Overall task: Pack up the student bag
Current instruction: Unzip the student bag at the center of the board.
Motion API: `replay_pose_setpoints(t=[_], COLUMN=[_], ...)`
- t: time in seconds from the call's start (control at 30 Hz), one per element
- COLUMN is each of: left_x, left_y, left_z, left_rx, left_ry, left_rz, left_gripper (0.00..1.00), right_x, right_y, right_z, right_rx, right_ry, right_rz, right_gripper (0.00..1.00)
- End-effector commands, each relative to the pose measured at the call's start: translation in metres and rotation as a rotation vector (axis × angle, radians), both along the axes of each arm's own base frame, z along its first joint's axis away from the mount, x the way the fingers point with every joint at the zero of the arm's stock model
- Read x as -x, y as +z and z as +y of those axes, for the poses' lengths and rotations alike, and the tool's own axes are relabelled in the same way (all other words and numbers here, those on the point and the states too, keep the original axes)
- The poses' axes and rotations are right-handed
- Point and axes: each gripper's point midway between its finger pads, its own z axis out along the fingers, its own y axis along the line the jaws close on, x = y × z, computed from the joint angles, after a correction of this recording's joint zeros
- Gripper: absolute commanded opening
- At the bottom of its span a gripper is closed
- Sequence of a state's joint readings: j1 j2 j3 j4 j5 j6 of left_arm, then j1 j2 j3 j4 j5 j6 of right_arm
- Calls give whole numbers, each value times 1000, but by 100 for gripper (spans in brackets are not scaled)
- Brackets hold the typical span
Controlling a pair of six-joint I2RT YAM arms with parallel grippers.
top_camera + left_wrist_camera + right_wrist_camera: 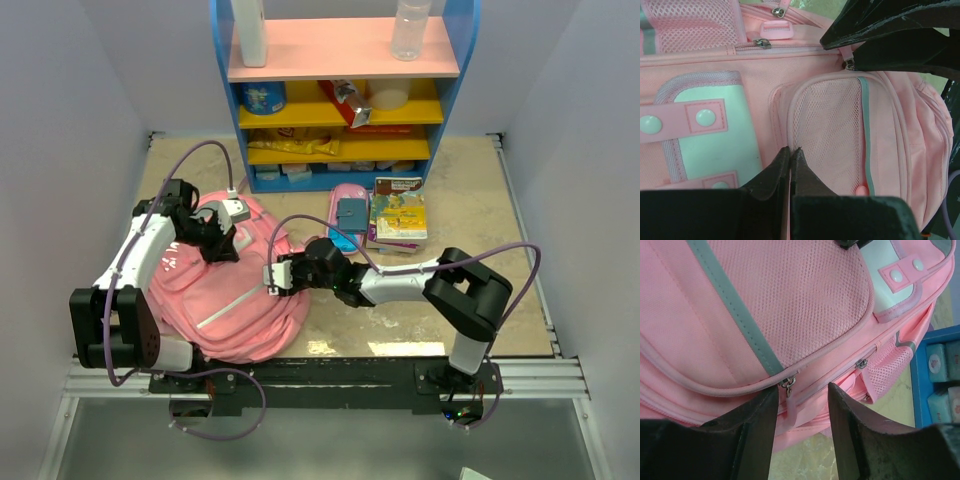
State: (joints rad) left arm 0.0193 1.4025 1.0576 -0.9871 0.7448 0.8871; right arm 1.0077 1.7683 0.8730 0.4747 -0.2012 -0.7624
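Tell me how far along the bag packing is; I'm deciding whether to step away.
Nothing looks packed yet: the pencil case and books lie on the table beside the student bag, whose visible zips look closed. In hand: the left gripper, shut, rests against the bag's front, and the right gripper's open fingers straddle a zip pull. Left: unzip, load the items, close up.

A beige, stone-patterned table [470, 190] spreads out beyond the right claw [272, 277], with plain pale grey walls [70, 100] on both sides. Well past it and the left claw [218, 245], at the table's back edge, stands a blue-framed shelf unit [340, 50] with a pink top board and yellow lower boards. Bright light patches glint on the table right of the right claw, toward the near edge.
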Motion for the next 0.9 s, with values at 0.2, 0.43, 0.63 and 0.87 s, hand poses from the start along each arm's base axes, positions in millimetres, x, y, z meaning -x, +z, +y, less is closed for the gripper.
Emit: replay_pose_setpoints(t=[0.2, 0.43, 0.63, 0.87], left_x=[14, 6, -35, -86], left_y=[17, 15, 0, -15], left_z=[-10, -9, 10, 47], left_rx=[58, 53, -23, -122], left_ry=[-40, -4, 248, 555], left_rz=[-3, -23, -91, -162], left_gripper=[0, 0, 0, 0], right_x=[-2, 5, 0, 6], right_y=[-1, -7, 6, 16], right_z=[15, 6, -8, -28], right_rx=[24, 8, -32, -35], right_ry=[40, 10, -91, -140], right_rz=[30, 92, 104, 114], right_gripper=[23, 5, 0, 0])
